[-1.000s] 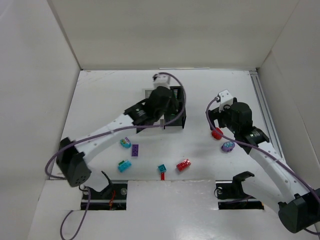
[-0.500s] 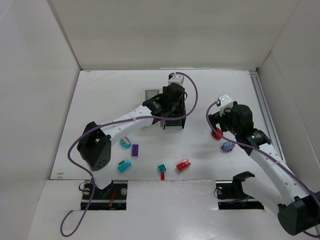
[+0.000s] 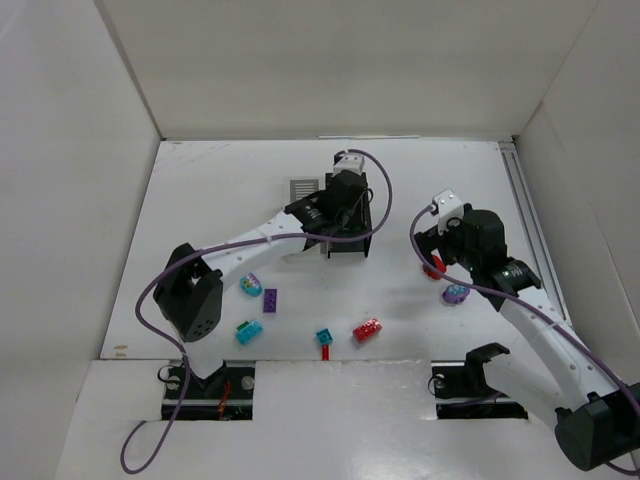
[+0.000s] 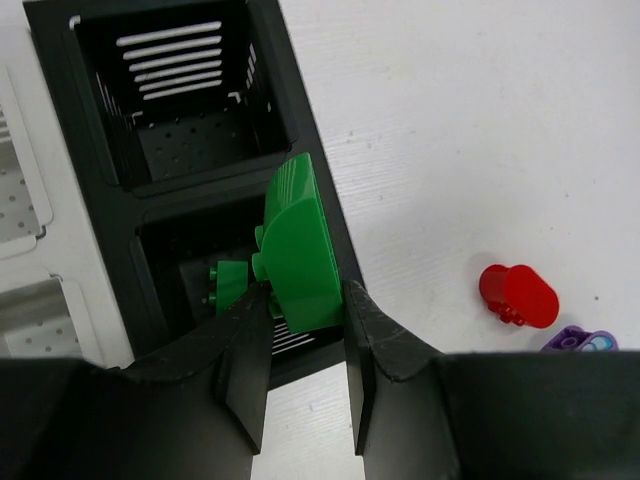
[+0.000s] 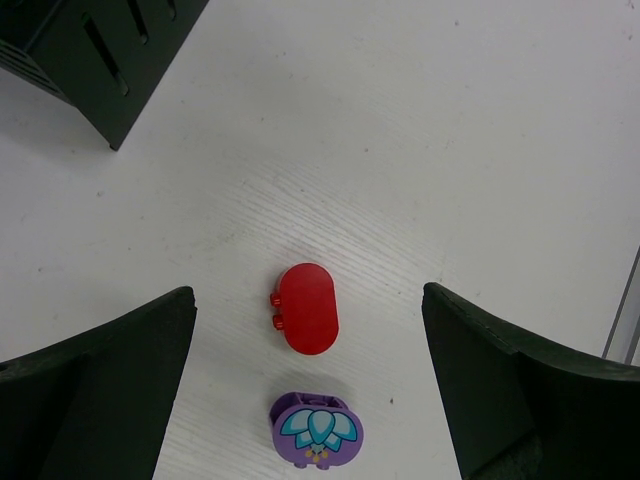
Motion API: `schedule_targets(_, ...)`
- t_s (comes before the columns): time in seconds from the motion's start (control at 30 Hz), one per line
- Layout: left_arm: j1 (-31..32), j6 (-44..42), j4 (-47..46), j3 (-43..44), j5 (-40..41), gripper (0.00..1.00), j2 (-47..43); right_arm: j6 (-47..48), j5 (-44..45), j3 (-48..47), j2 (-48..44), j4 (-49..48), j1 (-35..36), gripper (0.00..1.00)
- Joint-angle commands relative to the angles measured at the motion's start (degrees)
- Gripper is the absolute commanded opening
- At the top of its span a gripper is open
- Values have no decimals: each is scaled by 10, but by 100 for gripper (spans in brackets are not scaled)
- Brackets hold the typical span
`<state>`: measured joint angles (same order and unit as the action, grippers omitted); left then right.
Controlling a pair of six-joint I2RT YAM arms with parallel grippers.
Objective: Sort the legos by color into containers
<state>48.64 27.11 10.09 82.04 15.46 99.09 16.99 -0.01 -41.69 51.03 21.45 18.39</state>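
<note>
sitting inside left pincer [image 4: 303,310]: green lego [image 4: 298,245]

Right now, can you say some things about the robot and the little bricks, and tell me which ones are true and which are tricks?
1. The left end effector grips a green plastic lego piece. True.
2. The right end effector holds the red rounded plastic lego. False: it is open, and that lego lies on the white table below it.
3. A small green lego brick lies in a compartment of the black slotted plastic bin. True.
4. The purple rounded lego with a flower print sits inside the black bin. False: it lies on the table next to the red one.
</note>
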Motion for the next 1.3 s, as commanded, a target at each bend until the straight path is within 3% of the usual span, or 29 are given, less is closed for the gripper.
schedule_targets(0.0,0,17,18,-21,12,26,-41,8,-1,0,-4,6,-3,99)
schedule_targets(0.27,0,23,23,-40,12,43,-67,21,-14,6,-4,6,-3,99)
schedule_targets(0.4,0,17,16,-46,7,68,-90,21,-19,6,-4,11,-3,99)
schedule_targets(0.6,6,12,16,-73,28,73,-146,59,-75,11,-16,4,33,99)
schedule_targets(0.63,13,12,23,-79,38,81,-157,59,-75,11,-16,-3,66,99)
schedule_targets(0.67,20,26,28,-92,48,100,-169,48,-75,17,-16,-8,88,99)
schedule_targets(0.87,37,108,76,-188,113,100,-296,9,-19,22,20,-83,326,99)
schedule_targets(0.97,42,174,107,-250,144,100,-373,-21,-3,22,70,-126,401,99)
schedule_targets(1.17,47,246,132,-343,157,100,-510,-73,72,-29,207,-148,486,99)
schedule_targets(1.27,47,261,149,-355,152,100,-536,-127,89,-66,271,-148,518,99)
